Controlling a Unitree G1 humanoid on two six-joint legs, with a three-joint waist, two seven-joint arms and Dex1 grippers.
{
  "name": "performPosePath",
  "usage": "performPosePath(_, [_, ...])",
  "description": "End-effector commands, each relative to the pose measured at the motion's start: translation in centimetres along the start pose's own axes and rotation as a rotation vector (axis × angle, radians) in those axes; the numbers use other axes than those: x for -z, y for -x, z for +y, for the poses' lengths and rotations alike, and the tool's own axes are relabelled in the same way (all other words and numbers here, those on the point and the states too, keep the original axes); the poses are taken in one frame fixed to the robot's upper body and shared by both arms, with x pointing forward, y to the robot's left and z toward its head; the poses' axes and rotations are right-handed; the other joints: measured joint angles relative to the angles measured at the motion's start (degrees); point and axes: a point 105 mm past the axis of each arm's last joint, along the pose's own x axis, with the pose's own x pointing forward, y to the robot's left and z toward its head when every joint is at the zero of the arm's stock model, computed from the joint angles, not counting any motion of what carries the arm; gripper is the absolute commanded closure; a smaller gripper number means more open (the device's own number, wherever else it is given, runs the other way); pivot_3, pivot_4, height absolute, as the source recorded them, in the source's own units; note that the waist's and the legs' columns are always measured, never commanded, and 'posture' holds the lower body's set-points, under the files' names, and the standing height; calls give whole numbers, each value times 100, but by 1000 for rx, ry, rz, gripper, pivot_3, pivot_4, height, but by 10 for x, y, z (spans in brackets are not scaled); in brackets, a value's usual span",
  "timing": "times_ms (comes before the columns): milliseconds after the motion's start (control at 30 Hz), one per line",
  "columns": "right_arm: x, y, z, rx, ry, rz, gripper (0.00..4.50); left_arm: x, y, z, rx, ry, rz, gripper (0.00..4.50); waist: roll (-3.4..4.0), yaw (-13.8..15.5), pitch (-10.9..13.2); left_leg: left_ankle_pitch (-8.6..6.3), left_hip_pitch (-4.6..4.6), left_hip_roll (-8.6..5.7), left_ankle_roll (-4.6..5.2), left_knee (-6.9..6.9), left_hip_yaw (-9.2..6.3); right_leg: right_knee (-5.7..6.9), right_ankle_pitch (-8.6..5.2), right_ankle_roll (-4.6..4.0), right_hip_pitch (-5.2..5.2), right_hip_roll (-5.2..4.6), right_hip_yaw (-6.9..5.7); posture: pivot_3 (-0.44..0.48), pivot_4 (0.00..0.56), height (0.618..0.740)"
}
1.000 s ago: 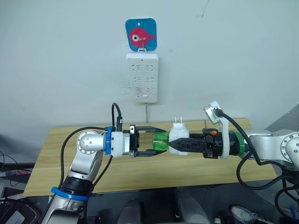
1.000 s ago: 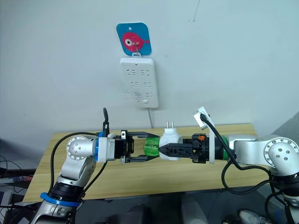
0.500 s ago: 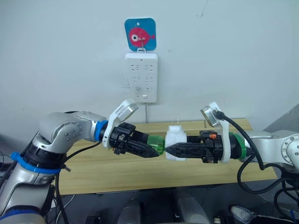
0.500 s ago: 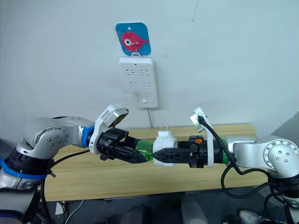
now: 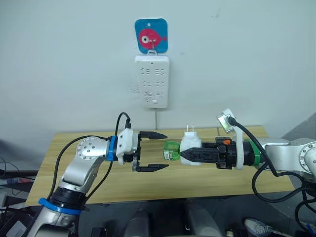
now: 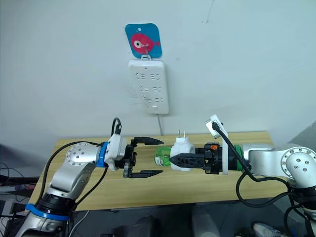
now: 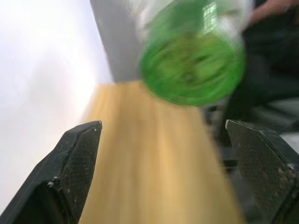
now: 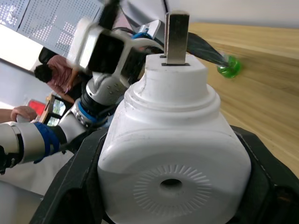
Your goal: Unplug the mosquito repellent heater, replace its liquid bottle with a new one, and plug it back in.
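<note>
The white mosquito repellent heater (image 5: 190, 147) hangs in the air over the table, prongs pointing up, with my right gripper (image 5: 183, 154) shut on its body. In the right wrist view the heater (image 8: 173, 158) sits between the black fingers (image 8: 264, 186). A green liquid bottle (image 5: 171, 150) sticks out of the heater's left side, toward my left gripper (image 5: 159, 151). That gripper is open, its tips just short of the bottle and not touching it. The left wrist view faces the bottle's round green base (image 7: 194, 51) between the spread fingers (image 7: 77, 158).
A white power strip (image 5: 152, 81) hangs on the wall under a blue fish hook (image 5: 151, 35), above the wooden table (image 5: 74, 148). A small green object (image 8: 229, 67) lies on the tabletop. People (image 8: 51, 74) show in the background of the right wrist view.
Half a second ago my left gripper was shut on the green bottle. It has since opened and drawn back to the left. The bottle stays in the heater, which the right gripper still holds.
</note>
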Motion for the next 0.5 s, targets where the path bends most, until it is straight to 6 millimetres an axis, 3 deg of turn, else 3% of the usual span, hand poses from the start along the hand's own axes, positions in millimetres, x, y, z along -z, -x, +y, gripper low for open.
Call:
performPosePath(33, [-3, 1, 11, -37, 26, -13, 1457, -16, -2, 3, -40, -168, -66, 0, 0, 14, 0, 0, 0, -1, 0, 1, 1, -2, 1, 1, 2, -1, 1, -145, 162, 740])
performPosePath(233, [-4, 0, 11, -38, 32, -6, 1457, -26, -14, 1, -17, -247, -143, 0, 0, -2, 0, -1, 1, -2, 3, 1, 5, 0, 4, 7, 4, 0, 3, -142, 162, 740])
performPosePath(333, [-4, 0, 11, -37, 34, -5, 1457, -28, -16, 0, 18, -233, -147, 598, 0, -28, 0, -1, 3, 0, 3, 1, -1, 9, 4, 7, 4, 3, -2, -144, 163, 740])
performPosePath(500, [-4, 0, 12, -36, 36, -5, 1457, -26, -16, 0, 44, -221, -121, 2150, 0, -54, 0, -1, 5, 0, 3, 1, 0, 11, 4, 7, 4, 6, 0, -147, 163, 740])
